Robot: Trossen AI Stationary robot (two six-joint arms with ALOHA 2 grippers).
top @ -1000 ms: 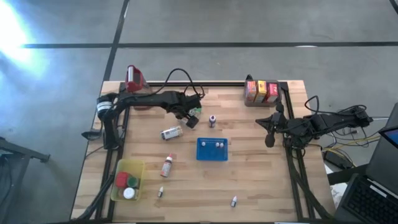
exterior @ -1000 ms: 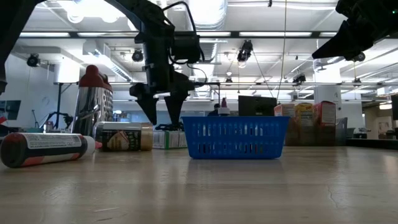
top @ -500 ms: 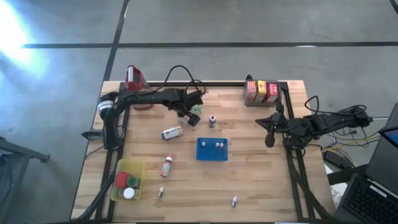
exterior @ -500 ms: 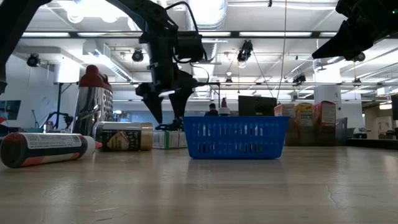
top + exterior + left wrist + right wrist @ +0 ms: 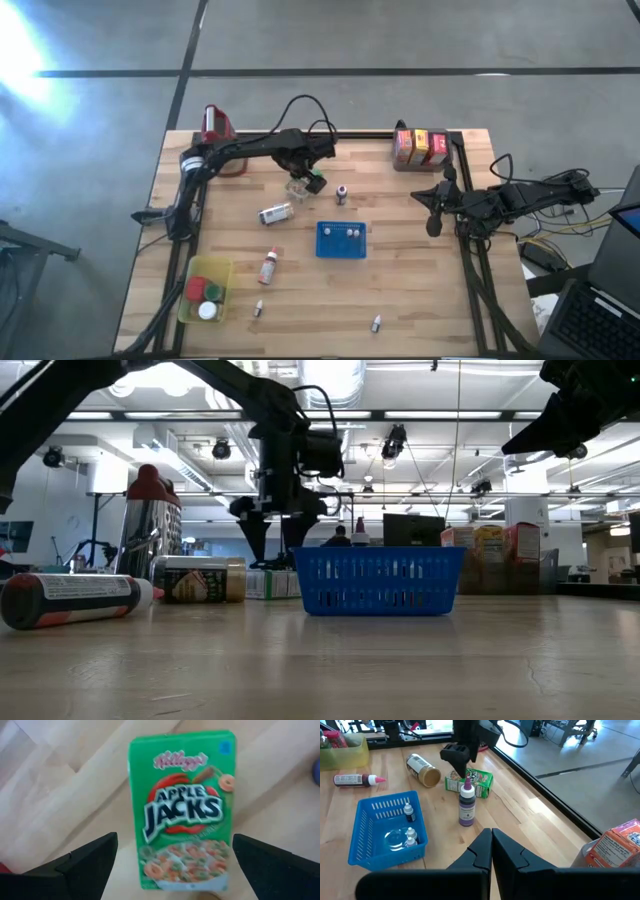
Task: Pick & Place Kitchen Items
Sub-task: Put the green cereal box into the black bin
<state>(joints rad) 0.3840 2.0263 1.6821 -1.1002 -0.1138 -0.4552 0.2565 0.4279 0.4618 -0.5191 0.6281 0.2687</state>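
Note:
A green Apple Jacks carton [image 5: 182,810] lies flat on its back on the table, near the far middle [image 5: 317,183]. My left gripper [image 5: 175,840] hangs over it, open, with one finger on each side and clear of it [image 5: 303,183]. In the low view it hovers just left of the blue tray [image 5: 275,550]. My right gripper [image 5: 491,837] is shut and waits above the table's right side [image 5: 433,220]. A purple white-capped bottle [image 5: 467,805] stands beside the carton.
The blue tray [image 5: 340,240] holds tiny bottles. A tin [image 5: 275,213] and a red-tipped bottle [image 5: 268,266] lie on their sides left of it. A yellow bin [image 5: 205,290] holds lidded jars, cartons [image 5: 420,147] stand far right, and the red-topped jug [image 5: 215,128] far left.
My left arm has stretched out and swung its wrist toward the far edge. Its gripper has shifted a little toward the far edge and turned about over the green carton, staying open. The carton has not moved.

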